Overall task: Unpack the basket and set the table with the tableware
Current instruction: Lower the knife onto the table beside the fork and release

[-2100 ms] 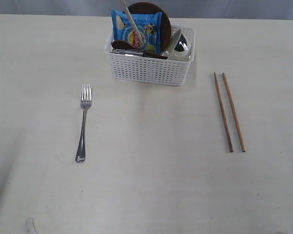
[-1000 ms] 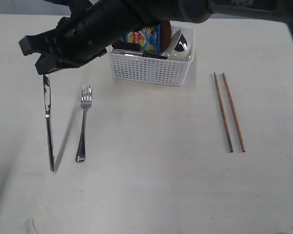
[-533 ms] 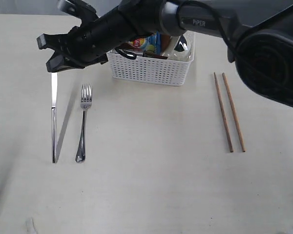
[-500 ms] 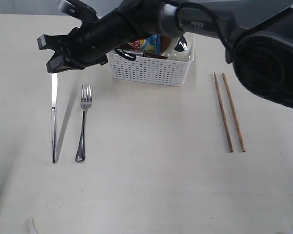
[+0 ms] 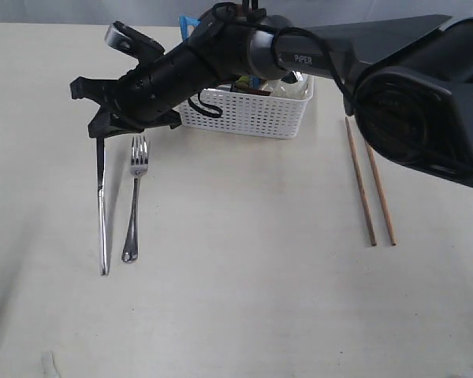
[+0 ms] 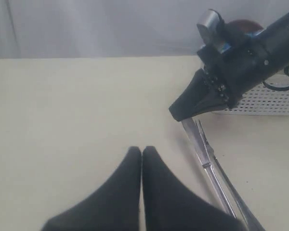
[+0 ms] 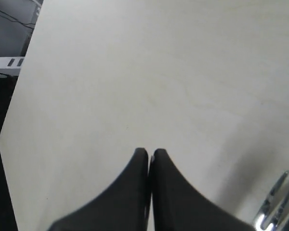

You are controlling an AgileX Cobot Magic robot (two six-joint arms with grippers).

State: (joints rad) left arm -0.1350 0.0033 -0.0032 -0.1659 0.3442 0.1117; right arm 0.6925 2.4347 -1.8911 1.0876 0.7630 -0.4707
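Exterior view: the right arm (image 5: 244, 51) stretches across in front of the basket (image 5: 252, 114), and its right tool (image 5: 99, 132) sits just beyond the tines of the fork (image 5: 134, 197). The tool is clenched on the end of the knife (image 5: 102, 206) nearest the basket; the right wrist view shows its fingers (image 7: 135, 185) pressed together with no gap.

The knife lies just beside the fork, on the fork's side away from the basket, with its long axis close to parallel with the fork. Its far end touches the surface (image 5: 236, 307) about level with the fork's handle end. I cannot tell whether the gripped end is flat down or slightly raised. The chopsticks (image 5: 370, 181) lie well apart from the fork, on its other side.

The left tool (image 6: 141, 150) is clenched on nothing over bare surface, with the knife ahead of it.

The knife looks all but placed. The next move is likely a release, and it turns on that axis: the right tool must let go cleanly so the knife settles in line with the fork rather than swinging toward it.
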